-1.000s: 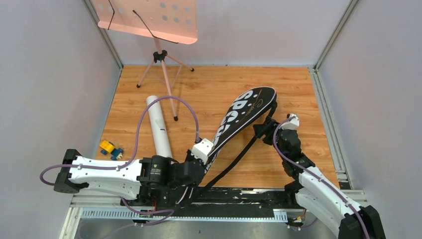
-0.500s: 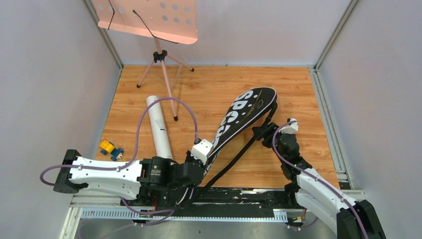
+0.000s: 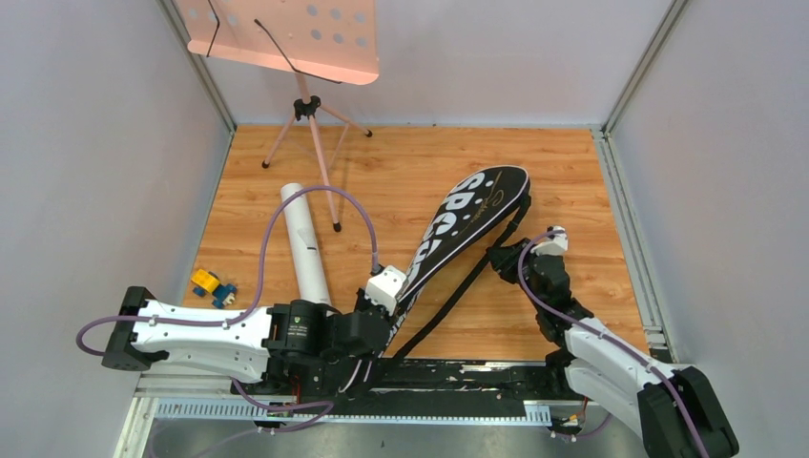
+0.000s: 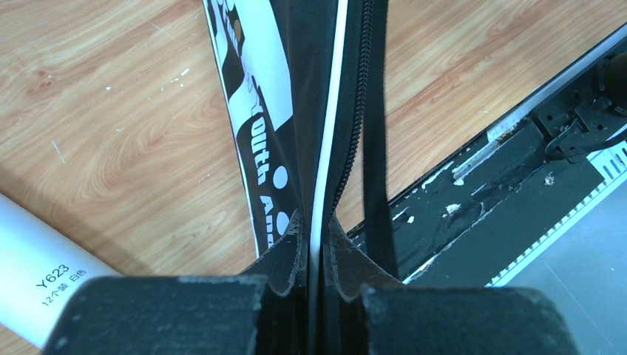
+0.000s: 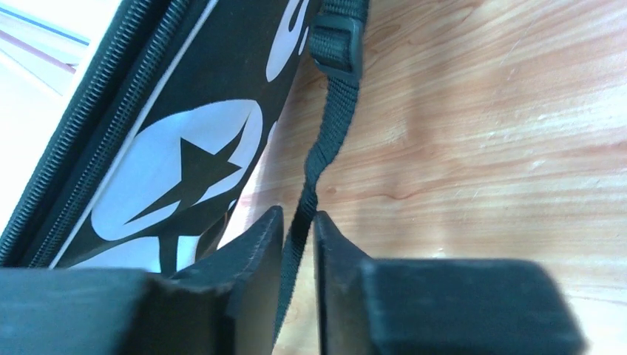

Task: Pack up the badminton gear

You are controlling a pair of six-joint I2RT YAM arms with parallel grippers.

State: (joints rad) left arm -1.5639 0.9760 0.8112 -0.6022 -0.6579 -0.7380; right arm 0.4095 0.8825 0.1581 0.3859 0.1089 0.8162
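Note:
The black bag [image 3: 467, 219] lettered SPORT lies slantwise on the wooden floor, its head at the far right. My left gripper [image 3: 393, 298] is shut on the bag's narrow near end; the left wrist view shows its fingers [image 4: 285, 251] pinching the white-piped zipper edge of the bag [image 4: 325, 111]. My right gripper [image 3: 503, 260] is closing on the bag's black strap [image 5: 325, 148], which runs down to the near edge [image 3: 448, 305]. The long white tube [image 3: 303, 240] lies left of the bag. Rackets and shuttlecocks are out of view.
The pink music stand [image 3: 291, 38] stands at the far left, its tripod legs [image 3: 320, 153] standing beside and behind the tube. A small yellow and blue toy [image 3: 212, 285] lies near the left wall. A black rail [image 3: 458, 374] runs along the near edge.
My right gripper has moved down a little, its fingers closing on the strap. The left arm and the bag have stayed almost still.

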